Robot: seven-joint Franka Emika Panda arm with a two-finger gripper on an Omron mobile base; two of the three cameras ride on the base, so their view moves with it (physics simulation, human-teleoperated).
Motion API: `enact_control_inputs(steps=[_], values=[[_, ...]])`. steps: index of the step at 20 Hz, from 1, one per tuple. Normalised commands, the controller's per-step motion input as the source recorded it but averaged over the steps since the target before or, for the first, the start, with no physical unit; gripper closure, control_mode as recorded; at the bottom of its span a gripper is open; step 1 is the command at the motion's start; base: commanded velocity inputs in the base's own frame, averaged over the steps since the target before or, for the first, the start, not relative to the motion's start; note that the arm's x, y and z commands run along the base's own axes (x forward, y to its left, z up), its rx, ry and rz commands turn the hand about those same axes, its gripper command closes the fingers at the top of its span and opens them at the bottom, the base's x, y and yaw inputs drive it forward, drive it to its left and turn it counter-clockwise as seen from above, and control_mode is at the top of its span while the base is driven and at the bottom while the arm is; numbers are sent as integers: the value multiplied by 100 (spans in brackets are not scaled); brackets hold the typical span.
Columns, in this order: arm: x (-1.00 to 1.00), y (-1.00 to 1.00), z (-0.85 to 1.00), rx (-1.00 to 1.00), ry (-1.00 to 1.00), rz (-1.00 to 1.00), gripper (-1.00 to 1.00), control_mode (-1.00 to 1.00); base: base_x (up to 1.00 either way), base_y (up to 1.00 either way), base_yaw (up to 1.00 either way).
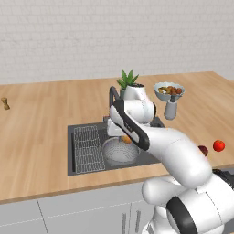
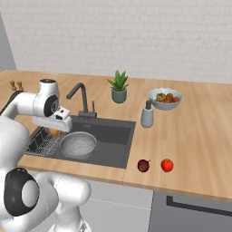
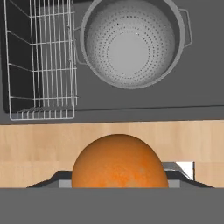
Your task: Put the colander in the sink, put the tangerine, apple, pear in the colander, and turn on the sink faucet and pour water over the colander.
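Arm stretched forward and bent low, wrist pointing down, gripper [image 3: 119, 183] jaws part-way apart and clamped on the tangerine [image 3: 119, 162].

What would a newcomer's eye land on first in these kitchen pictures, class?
First comes the tangerine, large and bright at the bottom of the hand view, held in the gripper over the sink's near edge. Next the colander sits empty in the dark sink, beside the wire rack. On the counter right of the sink lie a maroon fruit and a red fruit.
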Motion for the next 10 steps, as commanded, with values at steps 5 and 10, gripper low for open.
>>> enact_control_inputs(steps=[5, 10], values=[[1, -99, -41, 0, 7, 0, 100, -100, 0, 0, 0], [28, -67, -40, 1, 6, 0, 100, -100, 0, 0, 0]])
